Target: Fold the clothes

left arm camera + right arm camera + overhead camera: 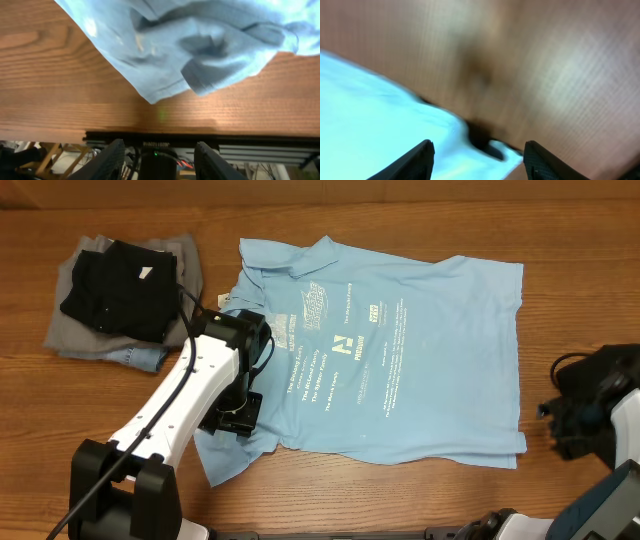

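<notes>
Overhead, the sky-blue shirt (420,370) lay spread print-up on the wooden table (400,210), its near-left part bunched beneath the left gripper (160,157) — jaws apart, nothing between them. The right gripper (479,160) hung beside the shirt's right edge, jaws also spread and empty. Black and grey pieces (120,300) sat piled far left.

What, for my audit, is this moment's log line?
blue shirt: spread, print up | clothes pile: far left | left gripper: open, over shirt | right gripper: open, beside shirt
</notes>
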`<move>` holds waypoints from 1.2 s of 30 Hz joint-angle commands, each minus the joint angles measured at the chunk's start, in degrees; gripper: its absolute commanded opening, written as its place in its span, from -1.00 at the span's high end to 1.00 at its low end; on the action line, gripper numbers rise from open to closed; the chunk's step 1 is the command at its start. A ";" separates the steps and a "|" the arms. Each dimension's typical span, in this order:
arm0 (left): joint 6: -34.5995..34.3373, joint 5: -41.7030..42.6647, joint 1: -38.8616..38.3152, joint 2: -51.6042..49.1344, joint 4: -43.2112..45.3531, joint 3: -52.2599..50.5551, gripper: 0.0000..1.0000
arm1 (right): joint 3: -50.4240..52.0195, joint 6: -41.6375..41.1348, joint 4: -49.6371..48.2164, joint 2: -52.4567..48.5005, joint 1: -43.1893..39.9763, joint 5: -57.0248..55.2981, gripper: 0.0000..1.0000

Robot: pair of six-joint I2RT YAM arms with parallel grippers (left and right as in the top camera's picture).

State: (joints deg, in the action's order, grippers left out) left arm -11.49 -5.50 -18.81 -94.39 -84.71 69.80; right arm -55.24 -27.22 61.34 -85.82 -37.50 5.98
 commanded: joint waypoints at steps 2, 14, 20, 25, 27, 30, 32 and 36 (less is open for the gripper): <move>1.29 -3.04 1.90 0.35 8.09 1.46 0.23 | -5.40 8.02 0.79 0.11 -0.09 14.25 -0.18; 1.68 0.26 4.68 -2.67 24.37 -6.12 0.40 | 14.82 1.95 -2.01 0.09 -0.07 12.90 0.92; 2.73 0.22 8.02 -6.69 31.50 -11.58 0.47 | 22.80 -9.90 -14.60 0.09 -0.09 7.06 0.92; 3.13 0.20 10.03 -9.38 31.85 -11.69 0.52 | 18.84 -10.80 -10.95 0.11 -0.87 -6.14 0.92; 3.87 0.20 10.25 -9.40 32.17 -11.67 0.53 | 13.53 -10.75 -6.23 0.11 -1.40 -8.61 0.92; 3.87 0.20 10.25 -9.40 32.94 -11.67 0.49 | 6.62 -10.45 0.24 0.11 -1.49 -8.76 0.91; 4.28 0.20 10.25 -9.40 32.96 -11.67 0.44 | 2.21 -10.27 4.28 0.11 -1.49 -8.94 0.88; 4.26 1.81 10.19 -9.42 33.18 -11.85 0.45 | -2.56 -4.50 7.56 0.11 -1.40 -3.58 0.37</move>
State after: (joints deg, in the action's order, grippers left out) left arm -8.36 -5.61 -8.88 -102.83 -52.10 58.50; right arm -55.29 -35.97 68.42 -85.82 -38.70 -0.14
